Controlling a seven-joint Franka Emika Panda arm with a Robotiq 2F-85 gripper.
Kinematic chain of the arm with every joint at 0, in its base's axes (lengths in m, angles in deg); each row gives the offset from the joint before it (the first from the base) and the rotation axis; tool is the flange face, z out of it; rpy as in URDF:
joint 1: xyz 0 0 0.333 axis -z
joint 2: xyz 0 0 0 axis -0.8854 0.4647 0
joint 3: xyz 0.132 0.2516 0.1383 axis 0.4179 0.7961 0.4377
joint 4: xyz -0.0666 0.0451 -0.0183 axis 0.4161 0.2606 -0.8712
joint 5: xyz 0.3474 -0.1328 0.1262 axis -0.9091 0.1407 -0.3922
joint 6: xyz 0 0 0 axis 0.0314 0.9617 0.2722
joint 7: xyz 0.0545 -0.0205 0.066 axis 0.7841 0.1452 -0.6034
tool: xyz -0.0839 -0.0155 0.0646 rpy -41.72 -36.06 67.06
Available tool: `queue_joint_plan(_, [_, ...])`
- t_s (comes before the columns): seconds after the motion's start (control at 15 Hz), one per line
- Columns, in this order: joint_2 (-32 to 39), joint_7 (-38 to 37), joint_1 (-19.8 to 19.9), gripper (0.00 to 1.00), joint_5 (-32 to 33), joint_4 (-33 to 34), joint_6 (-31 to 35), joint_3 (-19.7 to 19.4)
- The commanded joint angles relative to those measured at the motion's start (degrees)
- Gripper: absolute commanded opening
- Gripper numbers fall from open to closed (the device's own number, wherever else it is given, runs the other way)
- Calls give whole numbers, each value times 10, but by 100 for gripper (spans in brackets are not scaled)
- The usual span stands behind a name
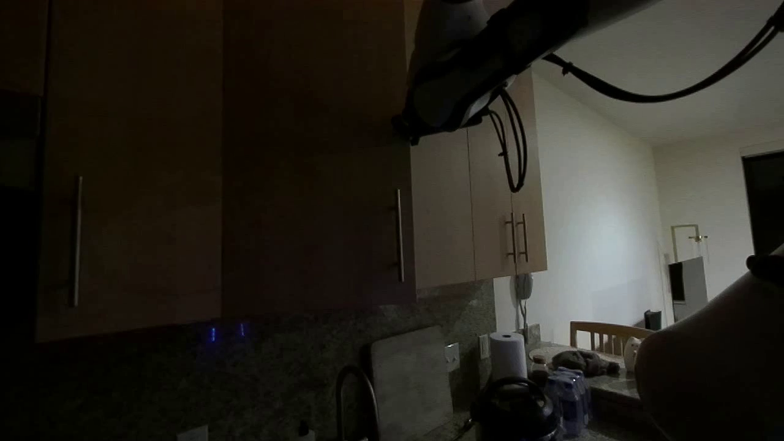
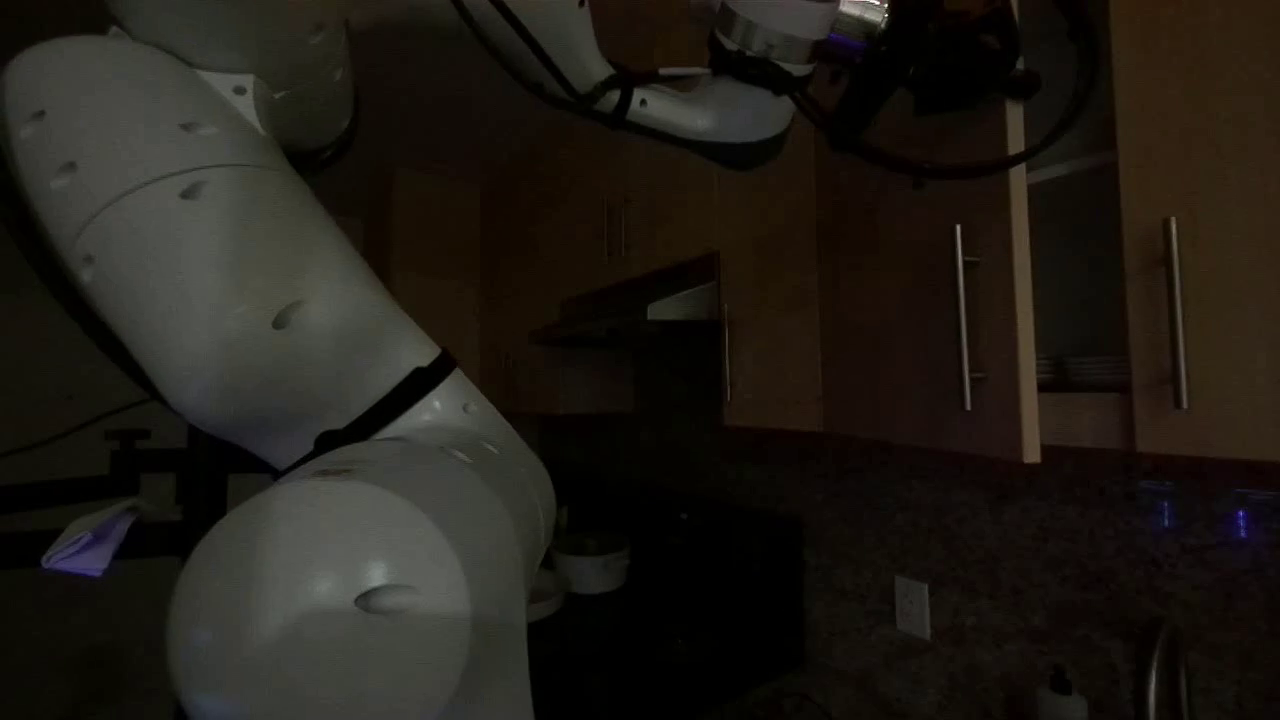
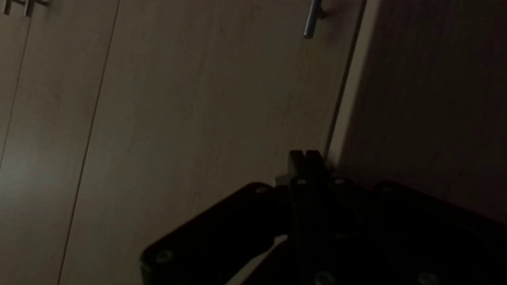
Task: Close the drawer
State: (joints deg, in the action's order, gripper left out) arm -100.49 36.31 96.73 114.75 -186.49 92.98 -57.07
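Observation:
The drawer is a tall flat cabinet door, seen dark in both exterior views (image 1: 312, 196) (image 2: 900, 260). It stands ajar, with a vertical bar handle (image 1: 399, 236) near its free edge. An exterior view shows a gap beside it with white shelving and stacked white dishes (image 2: 1085, 372). In the wrist view the door (image 3: 435, 99) is the dark face at right, with a pale edge strip. My gripper (image 3: 305, 153) is shut and empty, its fingertips close beside that edge; contact cannot be told. In an exterior view the dark gripper body (image 2: 960, 60) covers the door's upper part.
A matching pale door (image 3: 222, 99) with its own bar handle (image 3: 313, 19) adjoins the free edge. Below are a faucet (image 1: 358, 392), a cutting board (image 1: 411, 380), a paper towel roll (image 1: 508, 355) and a black pot (image 1: 514, 407). A cable loop (image 1: 520, 159) hangs from my arm.

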Motion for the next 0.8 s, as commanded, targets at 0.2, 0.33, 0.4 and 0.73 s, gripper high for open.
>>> queue_joint_plan(0.2, [74,13,-50,7,-3,69,-34,-18])
queue_joint_plan(0.33, [99,10,-59,7,2,94,-55,-21])
queue_joint_plan(0.4, [112,9,-64,7,6,109,-67,-22])
queue_joint_plan(0.73, [179,2,-96,7,34,181,-121,-36])
